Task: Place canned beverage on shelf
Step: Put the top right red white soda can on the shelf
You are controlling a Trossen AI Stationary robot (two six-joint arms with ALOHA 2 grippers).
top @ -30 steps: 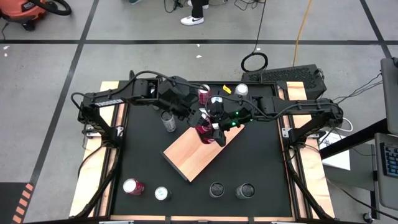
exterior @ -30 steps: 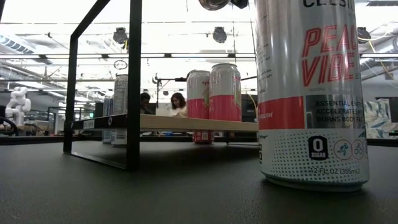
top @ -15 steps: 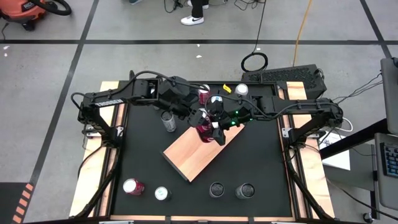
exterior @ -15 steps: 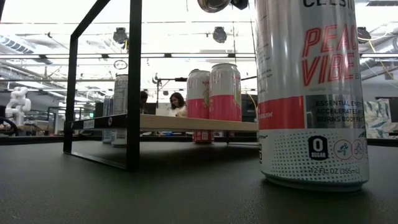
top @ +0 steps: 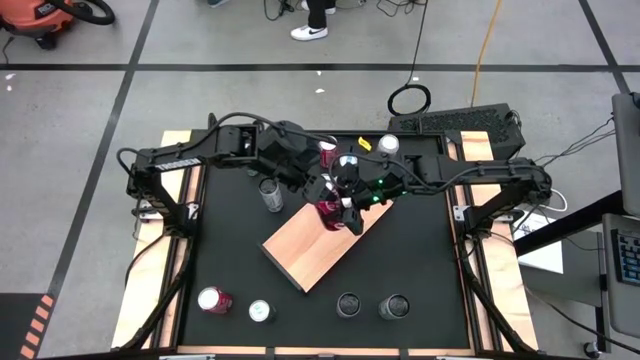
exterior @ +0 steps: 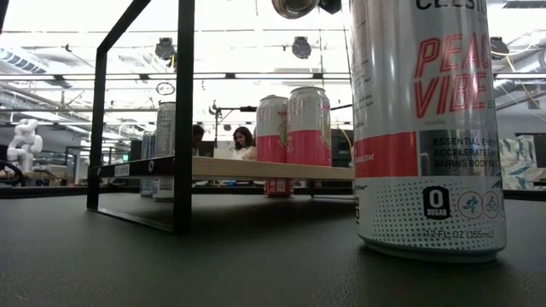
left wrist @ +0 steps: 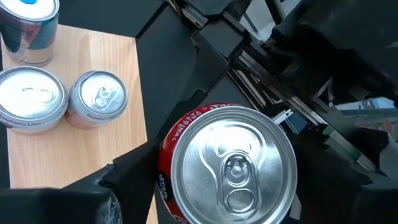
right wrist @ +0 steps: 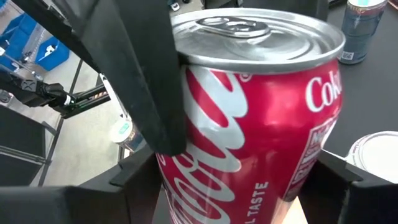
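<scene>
Red can (right wrist: 249, 118): upright, centre of the high view, at the upper corner of the shelf (top: 310, 250).
Right gripper (top: 342, 205): fingers clamped on the red can's sides.
Left gripper (top: 300, 178): just upper left of the can; finger spacing cannot be told.
Shelf load: two pink cans (exterior: 294, 126) and a blue one standing together.

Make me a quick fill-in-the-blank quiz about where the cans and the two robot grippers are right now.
1. The right gripper is shut on a ____ cola can.
2. On the wooden shelf, the low view shows ____ pink cans side by side.
3. The left gripper is above the shelf's ____ end.
4. The big Peach Vibe can stands on the ____ tabletop.

Missing words: red; two; far; black
</scene>
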